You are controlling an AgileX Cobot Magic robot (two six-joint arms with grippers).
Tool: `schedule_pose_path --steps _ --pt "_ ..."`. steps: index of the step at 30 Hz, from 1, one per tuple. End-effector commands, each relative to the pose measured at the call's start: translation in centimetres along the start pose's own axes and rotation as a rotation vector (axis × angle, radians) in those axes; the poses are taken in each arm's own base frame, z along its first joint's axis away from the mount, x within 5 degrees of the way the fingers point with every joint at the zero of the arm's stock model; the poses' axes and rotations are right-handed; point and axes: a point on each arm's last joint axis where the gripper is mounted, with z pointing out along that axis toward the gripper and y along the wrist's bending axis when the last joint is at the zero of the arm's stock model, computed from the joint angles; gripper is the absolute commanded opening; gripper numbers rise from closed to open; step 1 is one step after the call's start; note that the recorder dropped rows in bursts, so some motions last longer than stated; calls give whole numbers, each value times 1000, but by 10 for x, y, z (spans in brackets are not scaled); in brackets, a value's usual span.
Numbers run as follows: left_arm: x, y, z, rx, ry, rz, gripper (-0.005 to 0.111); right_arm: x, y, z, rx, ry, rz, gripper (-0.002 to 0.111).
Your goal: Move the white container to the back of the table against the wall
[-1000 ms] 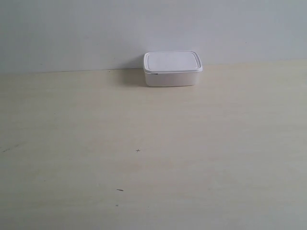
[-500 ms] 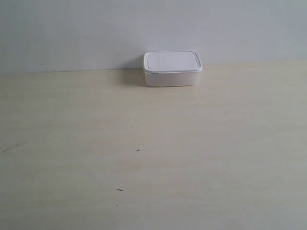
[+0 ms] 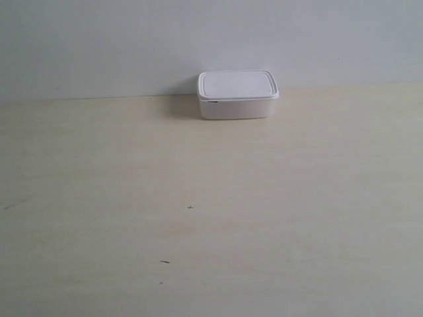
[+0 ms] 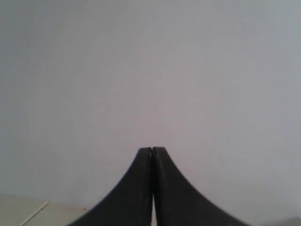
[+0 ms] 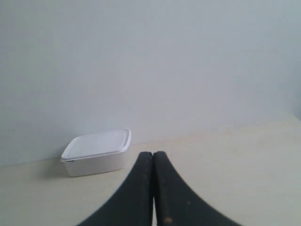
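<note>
The white container (image 3: 237, 94) stands lidded at the back of the table (image 3: 198, 198), its rear side at the wall (image 3: 132, 39). No arm shows in the exterior view. In the right wrist view the container (image 5: 96, 152) sits well beyond my right gripper (image 5: 153, 154), which is shut with nothing between its black fingers. My left gripper (image 4: 152, 150) is shut too, empty, and faces the bare wall (image 4: 150, 70); the container is out of that view.
A few tiny dark specks (image 3: 190, 208) mark the tabletop in front. A strip of table (image 4: 23, 209) shows at the corner of the left wrist view.
</note>
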Motion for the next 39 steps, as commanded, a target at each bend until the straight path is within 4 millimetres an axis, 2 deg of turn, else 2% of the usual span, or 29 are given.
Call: schedule_pose_path --steps 1,4,9,15,17,21,27,35,39 --pt "0 5 -6 -66 -27 26 0 14 -7 0 67 10 2 0" --pt "0 7 -7 -81 -31 31 0 23 -7 1 65 53 7 0" --pt "1 6 -7 -79 -23 31 0 24 -7 1 61 69 7 0" --pt "26 1 -9 -5 247 69 0 36 -10 2 73 89 10 0" --pt "36 1 -12 12 273 144 0 46 -13 3 90 86 8 0" --pt "38 1 -13 21 281 178 0 63 -19 3 121 85 -24 0" --pt "42 1 -14 27 317 175 0 65 -18 3 117 99 -23 0" --pt "53 0 -19 49 454 172 0 76 -16 2 86 223 -19 0" --pt "57 -1 -21 57 500 170 0 77 -17 1 88 247 -125 0"
